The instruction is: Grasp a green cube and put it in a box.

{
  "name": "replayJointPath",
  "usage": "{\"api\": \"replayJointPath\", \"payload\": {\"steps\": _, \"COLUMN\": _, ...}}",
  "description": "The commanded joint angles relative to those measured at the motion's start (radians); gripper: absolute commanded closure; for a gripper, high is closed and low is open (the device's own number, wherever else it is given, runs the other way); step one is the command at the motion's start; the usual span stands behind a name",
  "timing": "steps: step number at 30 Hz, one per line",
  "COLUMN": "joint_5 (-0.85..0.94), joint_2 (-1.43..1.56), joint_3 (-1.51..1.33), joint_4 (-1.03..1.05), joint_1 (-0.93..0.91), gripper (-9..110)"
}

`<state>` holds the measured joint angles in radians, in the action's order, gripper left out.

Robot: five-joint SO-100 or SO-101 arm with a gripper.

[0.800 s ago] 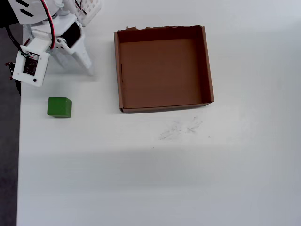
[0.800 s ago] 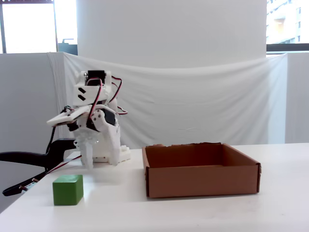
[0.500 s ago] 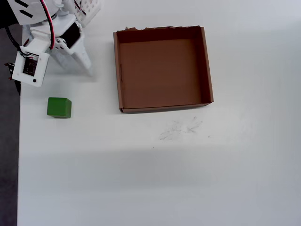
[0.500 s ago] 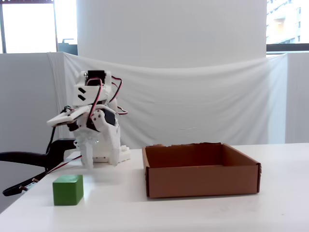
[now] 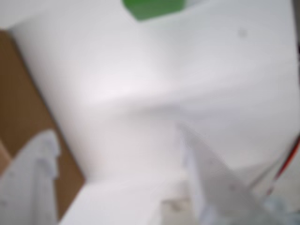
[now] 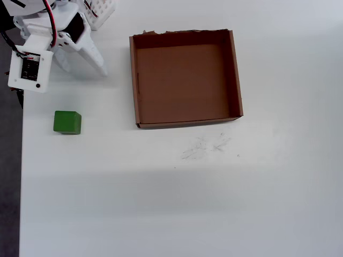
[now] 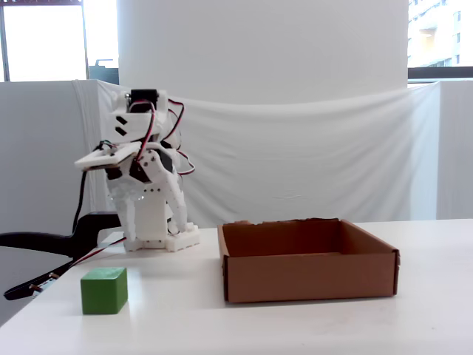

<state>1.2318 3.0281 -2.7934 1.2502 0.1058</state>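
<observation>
The green cube [image 6: 67,122] rests on the white table near its left edge in the overhead view, well left of the box [image 6: 186,124], a shallow brown cardboard tray with nothing in it. In the fixed view the cube [image 7: 103,290] stands in front of the arm and left of the box [image 7: 310,274]. My gripper [image 6: 81,68] hangs open above the table behind the cube, apart from it, holding nothing. The blurred wrist view shows the gripper [image 5: 112,131] with fingers wide apart, the cube [image 5: 152,7] at the top edge and the box [image 5: 18,103] on the left.
In the overhead view the table's left edge [image 6: 21,160] runs close beside the cube, with dark floor beyond. The arm's white base [image 7: 159,240] stands at the back left. Faint scuff marks [image 6: 206,145] lie in front of the box. A white cloth backdrop [image 7: 310,163] hangs behind.
The arm has lifted and turned a little toward the left in the overhead view, and its fingers stand wider apart. Cube and box have not moved.
</observation>
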Motion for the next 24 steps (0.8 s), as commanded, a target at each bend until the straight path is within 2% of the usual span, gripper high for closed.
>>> {"api": "replayJointPath", "payload": {"steps": 1, "joint_5": 0.031, "joint_2": -0.072, "joint_3": 0.086, "joint_4": -0.025, "joint_1": -0.011, "gripper": 66}}
{"api": "replayJointPath", "payload": {"steps": 5, "joint_5": 0.063, "joint_2": -0.247, "joint_3": 0.202, "joint_4": -0.057, "joint_1": -0.021, "gripper": 65}}
{"api": "replayJointPath", "payload": {"steps": 14, "joint_5": 0.275, "joint_2": -0.578, "joint_3": 0.439, "joint_4": -0.112, "joint_1": -0.101, "gripper": 61}}
{"api": "replayJointPath", "payload": {"steps": 24, "joint_5": 0.287, "joint_2": -0.910, "joint_3": 0.658, "joint_4": -0.198, "joint_1": -0.133, "gripper": 60}}
